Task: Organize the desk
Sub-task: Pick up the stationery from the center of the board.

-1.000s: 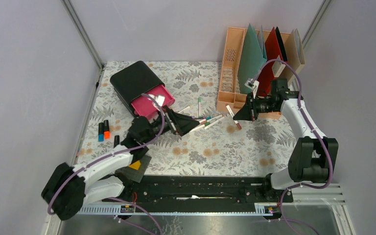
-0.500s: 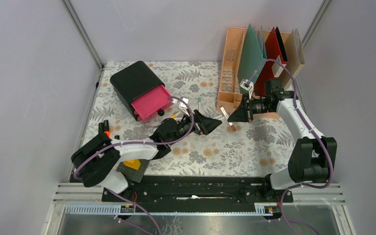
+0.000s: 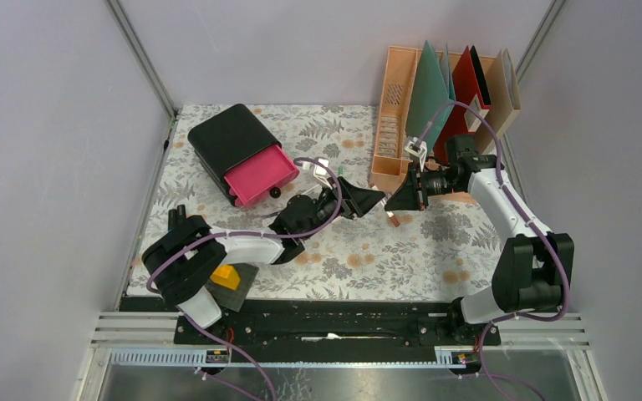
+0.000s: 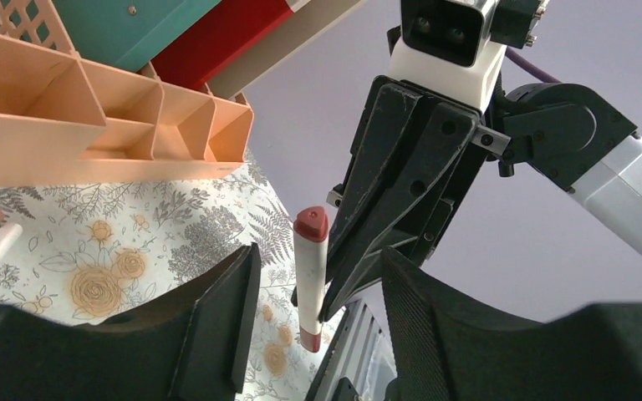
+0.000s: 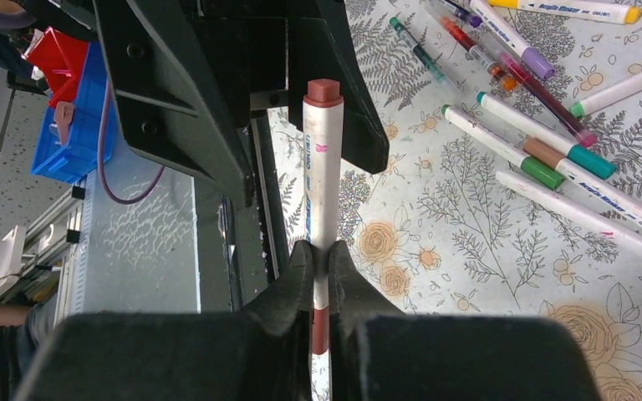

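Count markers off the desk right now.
1: a maroon-capped white marker, pinched in the right gripper, its free end at the open left gripper. The other markers lie on the desk; some may be hidden.

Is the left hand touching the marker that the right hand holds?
Apart. The left wrist view shows the marker standing between the fingers of the left hand, with a clear gap on each side.
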`<action>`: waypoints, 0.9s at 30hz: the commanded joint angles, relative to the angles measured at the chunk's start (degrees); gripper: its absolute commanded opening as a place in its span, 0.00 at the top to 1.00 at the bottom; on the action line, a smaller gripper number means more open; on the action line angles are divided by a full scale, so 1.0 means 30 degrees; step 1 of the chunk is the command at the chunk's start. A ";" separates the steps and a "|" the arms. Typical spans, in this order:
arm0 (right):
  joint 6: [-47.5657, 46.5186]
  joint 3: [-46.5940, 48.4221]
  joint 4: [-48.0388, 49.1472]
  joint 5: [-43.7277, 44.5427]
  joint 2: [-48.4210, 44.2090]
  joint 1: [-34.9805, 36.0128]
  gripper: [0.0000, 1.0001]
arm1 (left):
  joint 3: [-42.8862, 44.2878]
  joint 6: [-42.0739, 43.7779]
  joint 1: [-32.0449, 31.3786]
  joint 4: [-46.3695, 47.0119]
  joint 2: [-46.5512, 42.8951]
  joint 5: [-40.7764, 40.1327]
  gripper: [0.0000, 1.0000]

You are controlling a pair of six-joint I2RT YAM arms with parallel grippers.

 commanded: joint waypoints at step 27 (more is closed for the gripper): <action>-0.0614 -0.0180 -0.0354 0.0882 -0.0478 0.0501 0.46 | 0.1230 0.1394 -0.0097 -0.1177 -0.0315 0.0071 1.00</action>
